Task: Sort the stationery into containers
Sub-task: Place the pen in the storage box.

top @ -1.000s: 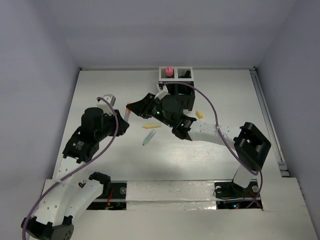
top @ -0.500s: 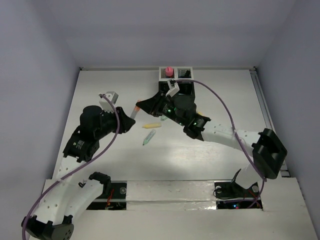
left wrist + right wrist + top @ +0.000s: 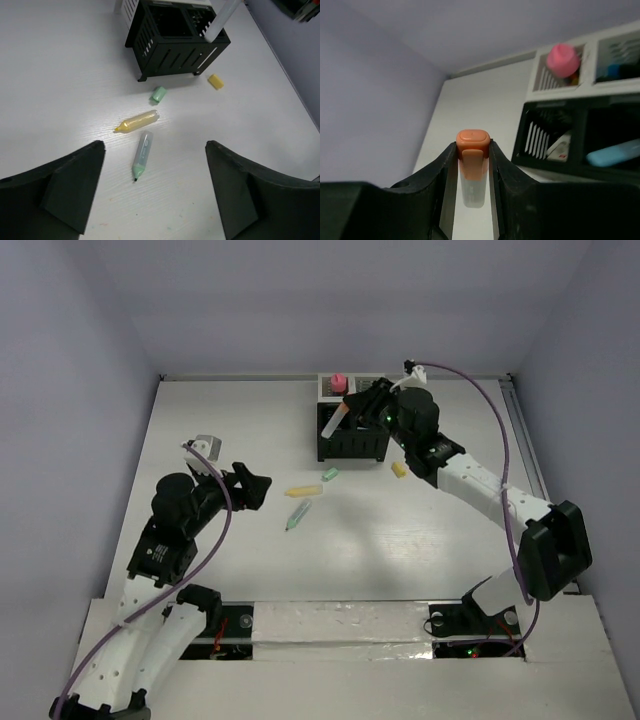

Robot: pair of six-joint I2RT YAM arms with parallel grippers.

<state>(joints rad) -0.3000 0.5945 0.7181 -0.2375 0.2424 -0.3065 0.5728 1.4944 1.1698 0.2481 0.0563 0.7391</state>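
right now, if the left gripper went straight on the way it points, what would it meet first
Probably the organizer or the right arm, lying nearest in line with the open left gripper; the green-tipped pen, yellow marker and green cap lie below. Depth is unclear, so which of the two comes first is uncertain.

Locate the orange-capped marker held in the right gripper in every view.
Top external: the orange-capped marker slants above the organizer, upper centre.
Left wrist: its pale barrel sits at the top edge, right of centre, above the organizer.
Right wrist: dead centre, clamped between the fingers, cap toward the camera.
Shared landmark: the organizer's black compartments.
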